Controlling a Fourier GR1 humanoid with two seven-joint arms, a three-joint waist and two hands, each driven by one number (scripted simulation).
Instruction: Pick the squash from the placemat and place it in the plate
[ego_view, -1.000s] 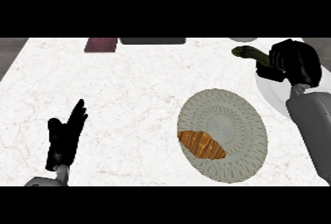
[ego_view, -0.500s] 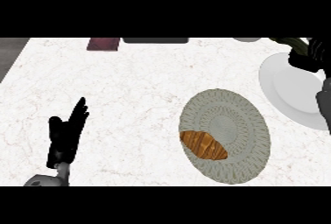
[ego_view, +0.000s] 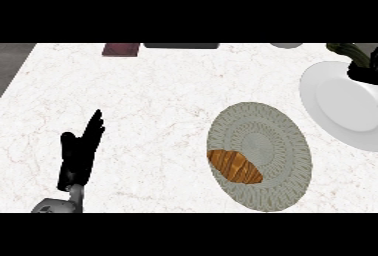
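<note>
A dark green squash (ego_view: 344, 49) is held by the right hand (ego_view: 365, 71) over the white round plate's (ego_view: 341, 107) far rim; a croissant (ego_view: 234, 166) lies on the grey woven placemat (ego_view: 275, 136).

The white marbled counter top (ego_view: 162, 100) lies open across the whole middle and upper left of the frame, from the top edge down to the bottom.

At the lower left, the black left hand (ego_view: 77, 155) rests with its fingers straight and upward, taking up a narrow strip there.

Right of centre, the round grey woven placemat (ego_view: 284, 145) covers a broad oval; a brown ridged pastry (ego_view: 234, 166) lies on its lower left part.

At the right edge sits the white round plate (ego_view: 347, 110), just beside the placemat, with a slim strip of counter between them. The black right hand (ego_view: 362, 70) shows over the plate's upper rim at the upper right, with a dark green squash (ego_view: 343, 50) there.

Along the top edge stand a dark red flat block (ego_view: 121, 49) and a black flat slab (ego_view: 181, 45).
</note>
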